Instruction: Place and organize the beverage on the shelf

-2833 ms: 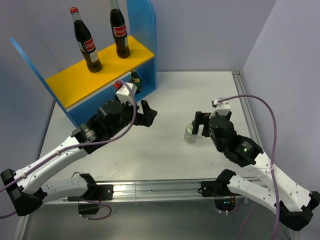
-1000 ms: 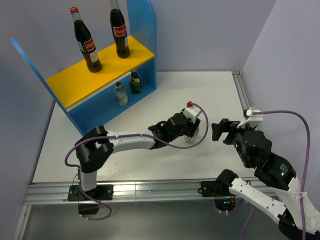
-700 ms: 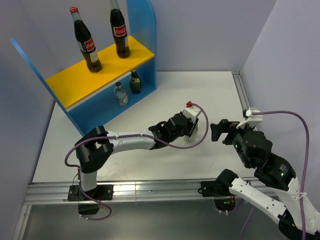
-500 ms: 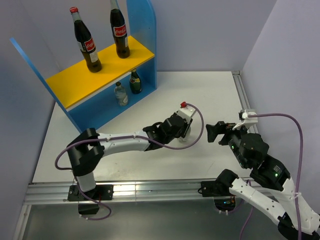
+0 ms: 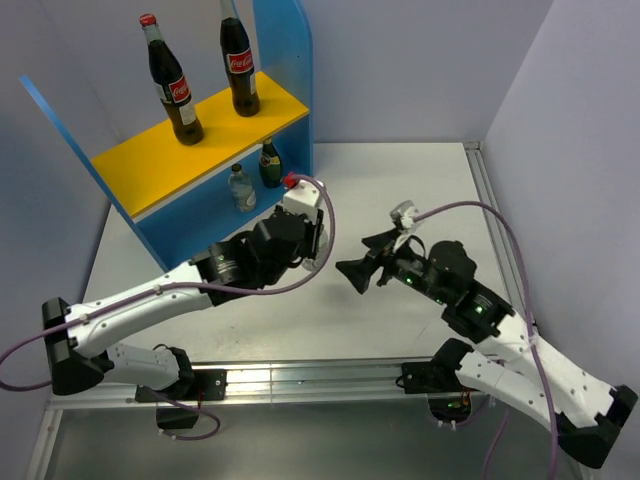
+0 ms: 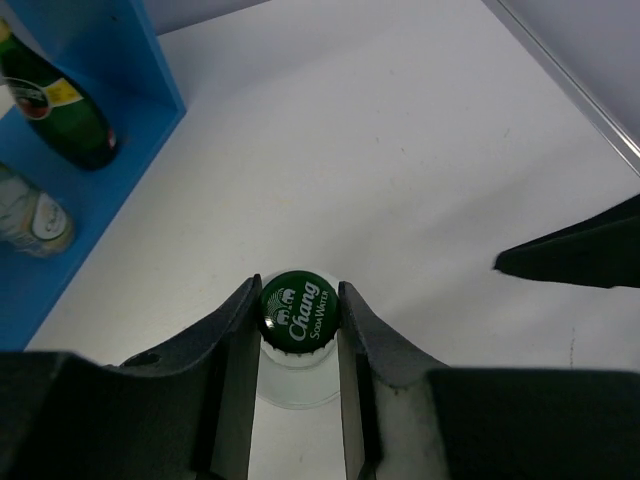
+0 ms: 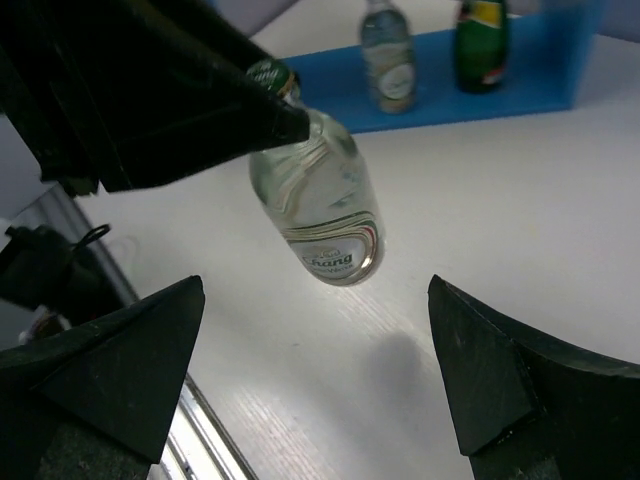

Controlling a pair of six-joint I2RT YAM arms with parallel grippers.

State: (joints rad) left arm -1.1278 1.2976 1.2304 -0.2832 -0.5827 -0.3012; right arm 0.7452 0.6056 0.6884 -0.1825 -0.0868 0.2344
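My left gripper is shut on the neck of a small clear bottle with a green cap. The bottle hangs tilted above the table, its shadow below it. From the top view it is partly hidden under the left gripper. My right gripper stands wide open just right of it, holding nothing, and its fingers frame the hanging bottle. Two cola bottles stand on the shelf's yellow top board. Another clear bottle and a dark green bottle stand on the lower blue board.
The blue side panel of the shelf rises right of the green bottle. Grey walls close in the table at the back and right. A metal rail runs along the near edge between the arm bases.
The left gripper closed on the clear bottle at mid-table, lifted it and carried it left toward the shelf. The right gripper, still open, swung left after it.
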